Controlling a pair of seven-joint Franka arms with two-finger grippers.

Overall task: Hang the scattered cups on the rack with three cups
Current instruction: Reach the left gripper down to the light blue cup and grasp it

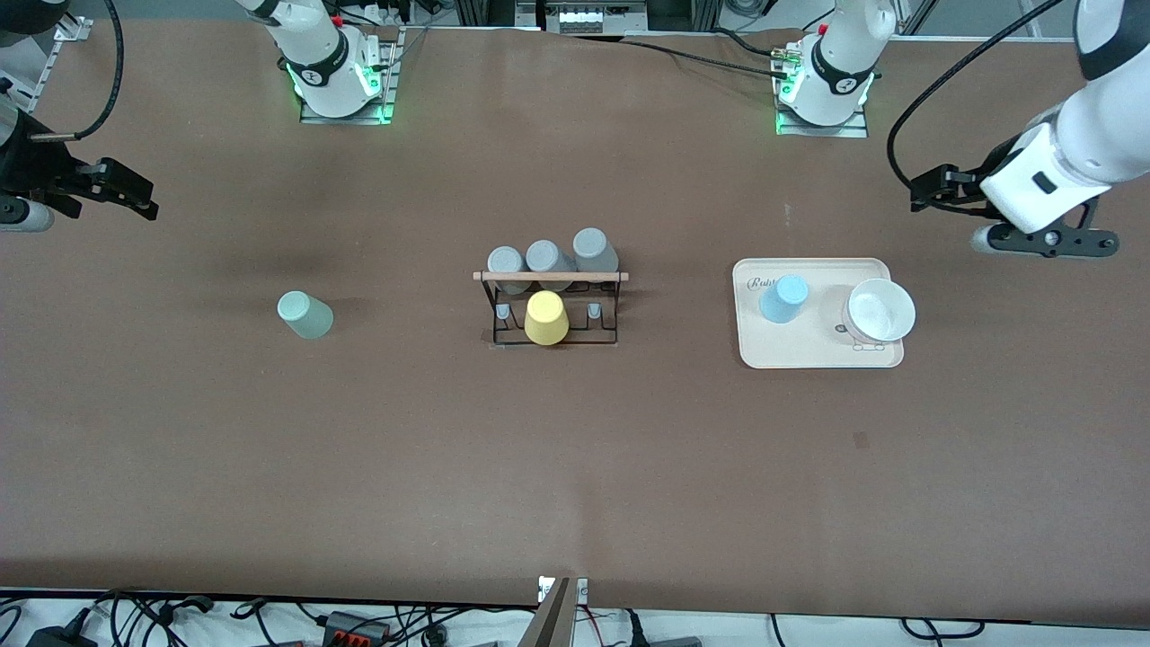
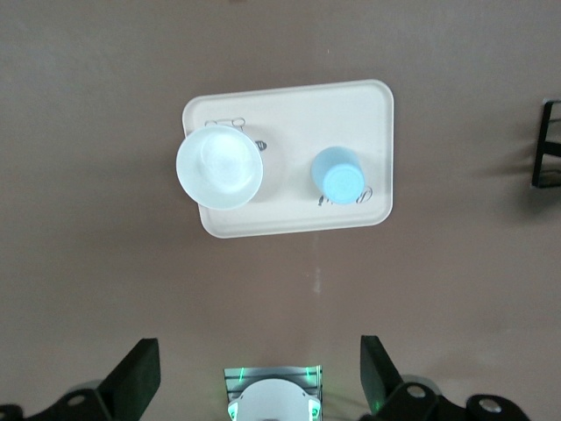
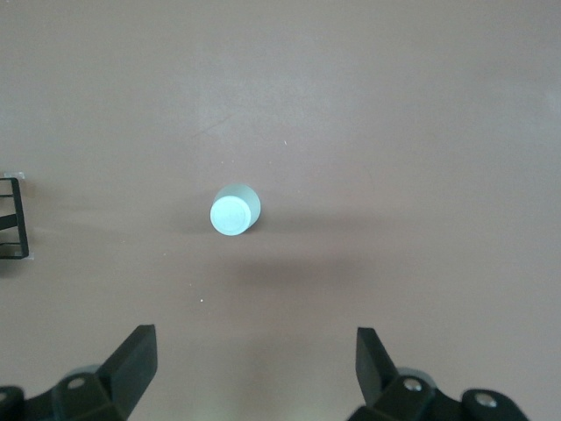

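The black wire rack (image 1: pixel 550 305) with a wooden rod stands mid-table, with three grey cups (image 1: pixel 546 261) and a yellow cup (image 1: pixel 545 317) on it. The mint green cup (image 1: pixel 305 314) stands upside down on the table toward the right arm's end; it also shows in the right wrist view (image 3: pixel 234 210). The light blue cup (image 1: pixel 783 298) sits upside down on the cream tray (image 1: pixel 809 355); it also shows in the left wrist view (image 2: pixel 338 174). My right gripper (image 1: pixel 135 193) (image 3: pixel 254 368) is open and empty, high over the table. My left gripper (image 1: pixel 921 193) (image 2: pixel 259 377) is open and empty, beside the tray.
A white bowl (image 1: pixel 880 312) sits on the tray beside the blue cup. An edge of the rack shows in the left wrist view (image 2: pixel 548 145) and the right wrist view (image 3: pixel 13 219). Cables lie along the table's near edge.
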